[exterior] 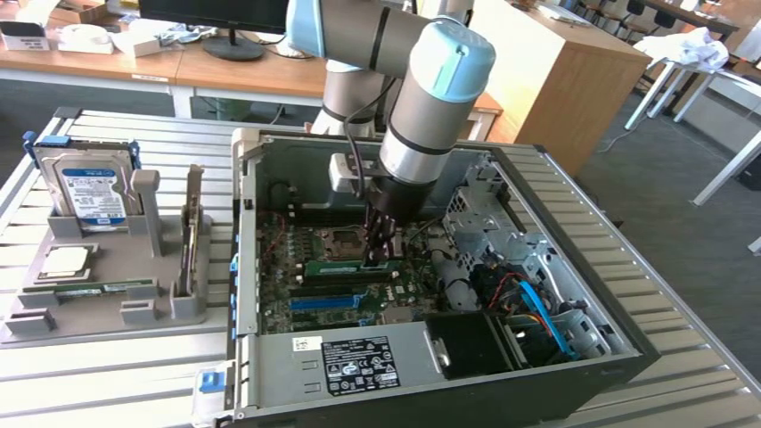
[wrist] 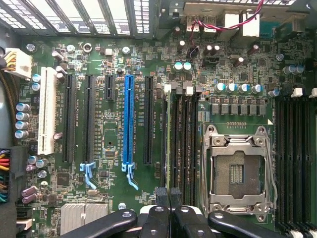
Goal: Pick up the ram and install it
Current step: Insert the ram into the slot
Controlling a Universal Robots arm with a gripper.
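Inside the open computer case [exterior: 500,397], the hand [exterior: 380,255] is closed on the ram [exterior: 348,266], held edge-down at the memory slots [wrist: 182,139] beside the empty processor socket [wrist: 237,171]. Installation seems under way. Seating calls for a straight, even press.

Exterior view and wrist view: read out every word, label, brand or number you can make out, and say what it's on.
No text reads clearly.
Blue label on the hard drive: blurred.
black sticker on the silver box in the case: print too small.
the ram at the motherboard slots: no lettering legible.
Slot lettering on the motherboard: too small.
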